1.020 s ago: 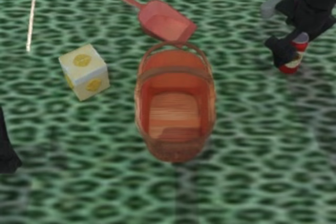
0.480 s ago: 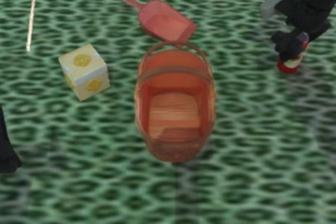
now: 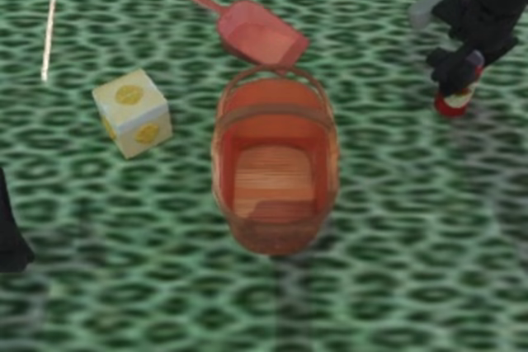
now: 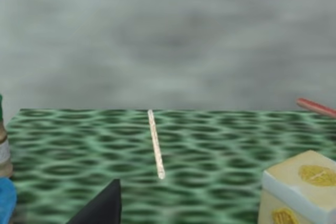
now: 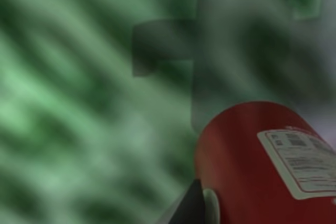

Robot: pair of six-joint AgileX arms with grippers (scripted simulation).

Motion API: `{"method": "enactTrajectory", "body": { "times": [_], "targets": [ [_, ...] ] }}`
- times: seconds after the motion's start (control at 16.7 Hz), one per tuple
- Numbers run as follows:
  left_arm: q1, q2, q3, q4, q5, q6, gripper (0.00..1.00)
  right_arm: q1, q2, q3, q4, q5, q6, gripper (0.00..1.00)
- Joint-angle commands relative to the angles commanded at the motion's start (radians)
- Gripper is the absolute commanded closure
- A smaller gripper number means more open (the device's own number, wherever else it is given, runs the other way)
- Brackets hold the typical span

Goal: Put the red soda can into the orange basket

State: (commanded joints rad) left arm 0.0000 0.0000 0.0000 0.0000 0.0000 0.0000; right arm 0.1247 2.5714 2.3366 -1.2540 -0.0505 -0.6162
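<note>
Under the right end effector [image 3: 459, 72], red soda can [image 3: 453, 103].

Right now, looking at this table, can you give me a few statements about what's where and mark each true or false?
1. The red soda can lies inside the orange basket. False: it stands on the table's right side, under the right hand.
2. A pink scoop sits just behind the basket. True.
3. The yellow-spotted cube is right of the basket. False: it is on the left.
4. A thin white stick lies at far left. True.
</note>
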Motion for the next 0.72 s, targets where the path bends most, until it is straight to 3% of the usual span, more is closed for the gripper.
{"method": "enactTrajectory", "body": {
  "times": [0.48,0.6,0.72],
  "targets": [
    [0.0,0.0,0.0,0.0,0.0,0.0,0.0,-0.002,-0.001,-0.006,0.009,-0.006,0.005,1.0],
    [0.0,0.0,0.0,0.0,0.0,0.0,0.0,0.005,-0.007,-0.039,0.061,-0.037,0.024,1.0],
    [0.0,0.0,0.0,0.0,0.0,0.0,0.0,0.016,-0.021,-0.094,0.155,-0.09,0.057,1.0]
  ]
}}
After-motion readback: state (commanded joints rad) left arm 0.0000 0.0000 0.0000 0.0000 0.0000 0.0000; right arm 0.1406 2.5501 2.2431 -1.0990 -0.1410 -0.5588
